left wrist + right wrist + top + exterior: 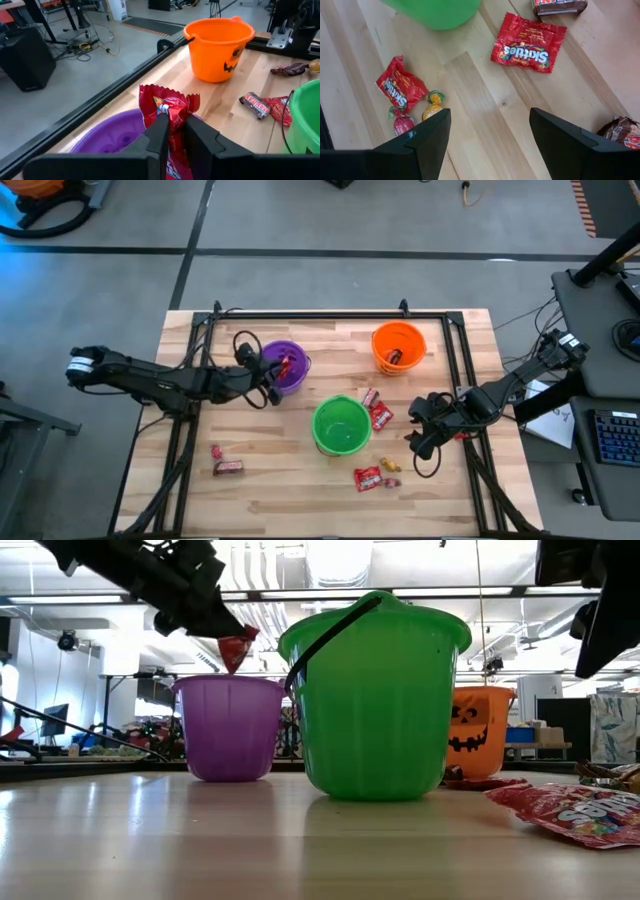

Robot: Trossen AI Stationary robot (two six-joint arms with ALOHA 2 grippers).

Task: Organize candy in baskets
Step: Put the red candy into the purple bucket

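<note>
My left gripper (172, 122) is over the purple basket (287, 367), shut on a shiny red candy packet (170, 107). In the low view the packet (237, 648) hangs just above the purple basket's rim (230, 682). My right gripper (490, 130) is open and hovers over the table right of the green basket (342, 425). Below it lie two red packets (529, 42) (400, 87) and small yellow and red sweets (432, 110). The orange basket (398, 345) stands at the far right, with a dark sweet inside. My left gripper pinches the red packet between its two fingers (160, 135), holding it near one crimped end (167, 100). The fingers slant in from the table's left and point mostly sideways, tipped a little down. The packet is lifted clear and hangs at the fingertips over the purple basket's opening (110, 135).
A dark brown bar (228, 468) and a small red sweet (216, 451) lie on the near left of the table. More red packets (378, 415) (367, 477) lie between the green basket and my right gripper (425, 430). A black frame (330, 315) borders the table.
</note>
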